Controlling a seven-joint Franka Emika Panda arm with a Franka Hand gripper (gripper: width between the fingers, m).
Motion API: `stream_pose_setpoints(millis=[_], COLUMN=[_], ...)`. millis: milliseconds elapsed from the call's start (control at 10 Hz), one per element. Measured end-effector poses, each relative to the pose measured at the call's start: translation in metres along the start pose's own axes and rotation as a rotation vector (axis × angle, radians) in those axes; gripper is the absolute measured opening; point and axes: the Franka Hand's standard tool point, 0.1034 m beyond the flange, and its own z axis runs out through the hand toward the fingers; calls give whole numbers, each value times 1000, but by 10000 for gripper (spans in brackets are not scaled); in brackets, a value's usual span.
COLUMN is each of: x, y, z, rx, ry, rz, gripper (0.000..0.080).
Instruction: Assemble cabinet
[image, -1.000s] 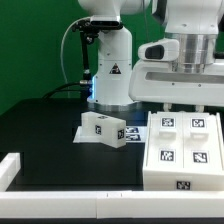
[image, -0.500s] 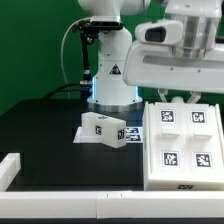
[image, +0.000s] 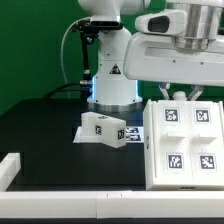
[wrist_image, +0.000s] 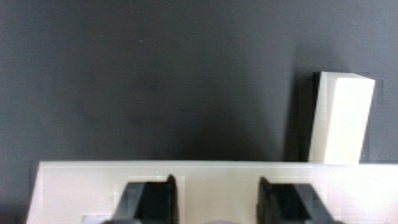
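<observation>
As the gripper (image: 176, 96) holds a small white peg over the box (image: 185, 146), squaring to its twelve-o'clock wall should steady the grip.

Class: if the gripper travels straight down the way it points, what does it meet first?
Probably the far edge of the cabinet box, directly beneath the gripper; depth is unclear.
</observation>
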Motion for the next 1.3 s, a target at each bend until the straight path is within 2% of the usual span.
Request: stream_pose_setpoints(millis=[100,200,300,400,500,700,800,900,1100,1300], x=[-7,-4,6,16,19,18,18,29,36,39], y=[1,3,8,12,10,10,9,4,4,3], z=[-10,-18,-25,-25,-16,-15,-22,-23,-17,-18], rx=[6,8,2,-15,-28,-28,-32,-37,-41,-41], ry=[-66,-101,-127,-165,-170,-175,-228,-202,-176,-171], rz=[-10,-12,-9,-4,1,2,10,5,2,2], gripper=[211,211,211,211,211,211,211,211,211,211])
